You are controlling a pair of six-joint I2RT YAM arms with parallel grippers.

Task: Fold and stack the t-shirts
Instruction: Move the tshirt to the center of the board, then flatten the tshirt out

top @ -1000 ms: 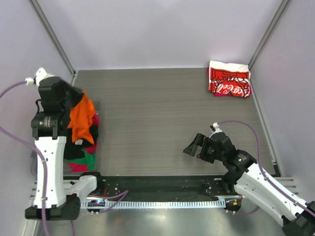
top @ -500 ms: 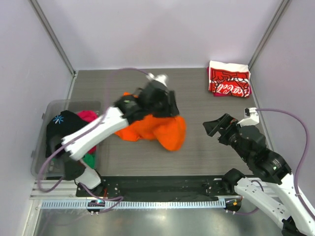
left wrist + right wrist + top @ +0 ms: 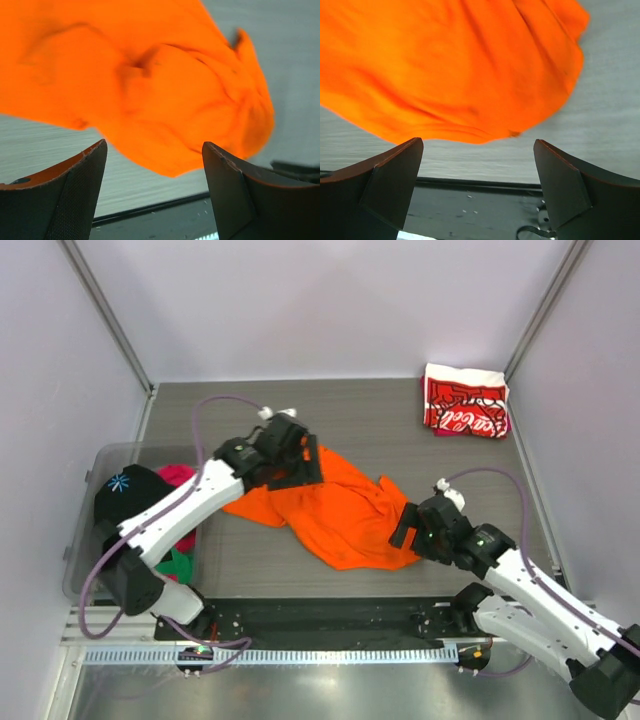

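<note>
A plain bright orange t-shirt (image 3: 335, 510) lies crumpled and partly spread in the middle of the table. My left gripper (image 3: 300, 472) hovers over its back left part, jaws open and holding nothing; in the left wrist view the orange t-shirt (image 3: 150, 85) lies just beyond the open fingers (image 3: 75, 190). My right gripper (image 3: 405, 526) stands open at the shirt's right edge. In the right wrist view the orange cloth (image 3: 450, 65) lies ahead of the empty jaws. A folded red-and-white Coca-Cola t-shirt (image 3: 465, 400) rests at the back right corner.
A clear plastic bin (image 3: 85, 550) at the left holds a black t-shirt (image 3: 125, 502), a pink one (image 3: 178, 477) and a green one (image 3: 178, 565). A black rail (image 3: 330, 615) runs along the near table edge. Walls close in the table.
The left arm swung the orange t-shirt out of the bin to the table's middle and opened, letting it go. The right arm moved in to the shirt's right edge, still open.
</note>
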